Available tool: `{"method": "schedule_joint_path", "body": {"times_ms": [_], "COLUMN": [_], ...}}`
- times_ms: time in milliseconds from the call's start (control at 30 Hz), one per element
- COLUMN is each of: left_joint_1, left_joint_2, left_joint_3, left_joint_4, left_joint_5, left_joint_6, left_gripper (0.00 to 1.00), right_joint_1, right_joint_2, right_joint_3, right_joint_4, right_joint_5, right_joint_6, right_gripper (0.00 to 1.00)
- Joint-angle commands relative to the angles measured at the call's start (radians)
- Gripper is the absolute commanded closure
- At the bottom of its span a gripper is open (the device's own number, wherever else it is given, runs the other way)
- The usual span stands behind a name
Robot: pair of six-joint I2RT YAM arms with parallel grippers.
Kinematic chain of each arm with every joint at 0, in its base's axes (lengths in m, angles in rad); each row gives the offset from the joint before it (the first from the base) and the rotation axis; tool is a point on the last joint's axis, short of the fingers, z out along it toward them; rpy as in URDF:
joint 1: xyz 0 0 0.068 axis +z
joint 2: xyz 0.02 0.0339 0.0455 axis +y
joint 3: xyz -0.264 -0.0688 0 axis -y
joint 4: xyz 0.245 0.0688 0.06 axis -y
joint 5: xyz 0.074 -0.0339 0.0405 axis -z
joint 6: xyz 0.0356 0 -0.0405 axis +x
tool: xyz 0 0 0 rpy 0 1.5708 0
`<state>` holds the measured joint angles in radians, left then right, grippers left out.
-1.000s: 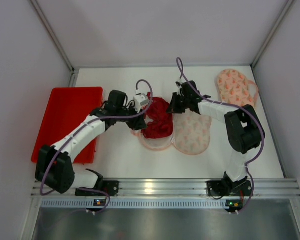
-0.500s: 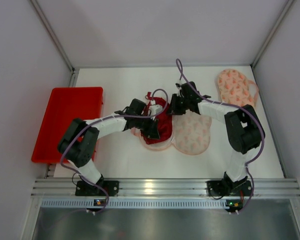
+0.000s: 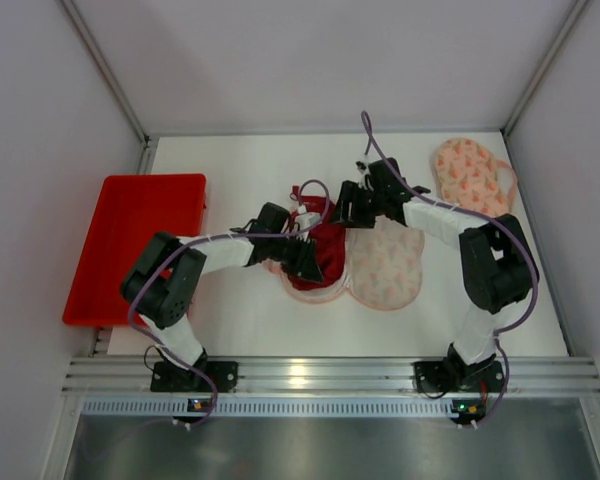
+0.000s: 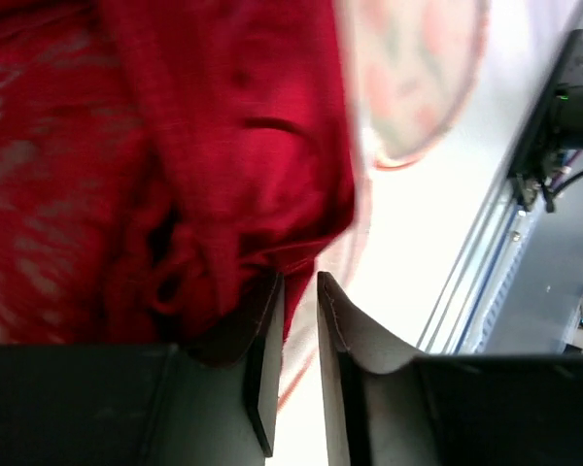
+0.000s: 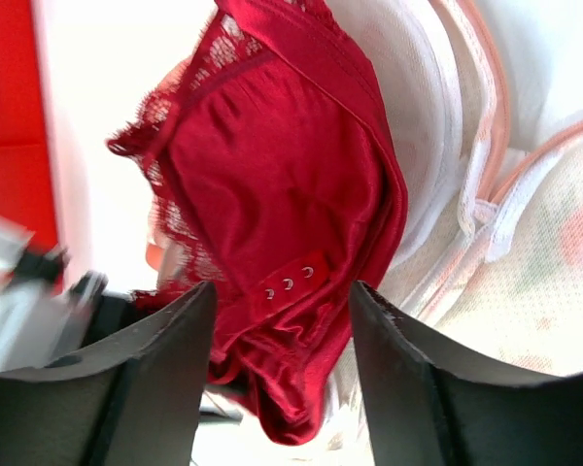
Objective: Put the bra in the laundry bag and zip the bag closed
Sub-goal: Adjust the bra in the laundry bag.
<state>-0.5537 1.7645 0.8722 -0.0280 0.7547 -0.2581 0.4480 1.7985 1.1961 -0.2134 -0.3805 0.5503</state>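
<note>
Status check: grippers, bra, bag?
Left gripper barely open beside bra, nothing pinched; right gripper open above it. Bra sits in open laundry bag; other half bare.

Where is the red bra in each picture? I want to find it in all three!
Top external: the red bra is in the middle of the table, lying on the left half of the open laundry bag.
Left wrist: it fills the upper left, very close and blurry.
Right wrist: it sits in the centre, with its little hooks showing.
Shared landmark: the pink-patterned laundry bag, right beside the bra in every view.
</note>
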Motion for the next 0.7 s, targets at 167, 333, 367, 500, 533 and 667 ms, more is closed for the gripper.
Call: {"method": "schedule_joint_path", "body": {"times_ms": [167,333,367,500,533,667], "left_joint_1": [-0.067,-0.051,-0.039,0.082,0.103,0.199], "left_joint_2": [-0.253,-0.295,-0.286,-0.156,-0.084,0.097], "left_joint_3": [0.063,0.169,0.203,0.44,0.537,0.733], "left_joint_4": [-0.065,-0.159,-0.176,-0.288,-0.302,-0.308], "left_joint_5": [0.074,0.06,0.063,-0.02,-0.044,-0.098], "left_joint_6": [0.031,0.068,0.085,0.166,0.165,0.132], "left_gripper": [0.67,0.65,0.64,0.6,0.6,0.56], "right_joint_1": [-0.025,-0.072,-0.084,-0.155,-0.175,-0.2], "right_joint_2": [-0.044,-0.039,-0.028,0.001,0.01,0.082], "right_joint_3": [0.126,0.186,0.195,0.227,0.243,0.275], "right_joint_4": [0.0,-0.018,-0.027,-0.017,-0.02,-0.06], "right_joint_5": [-0.067,-0.092,-0.109,-0.135,-0.141,-0.19], "right_joint_6": [-0.027,-0.061,-0.075,-0.104,-0.11,-0.156], "right_gripper": [0.29,0.2,0.17,0.12,0.12,0.12]}}
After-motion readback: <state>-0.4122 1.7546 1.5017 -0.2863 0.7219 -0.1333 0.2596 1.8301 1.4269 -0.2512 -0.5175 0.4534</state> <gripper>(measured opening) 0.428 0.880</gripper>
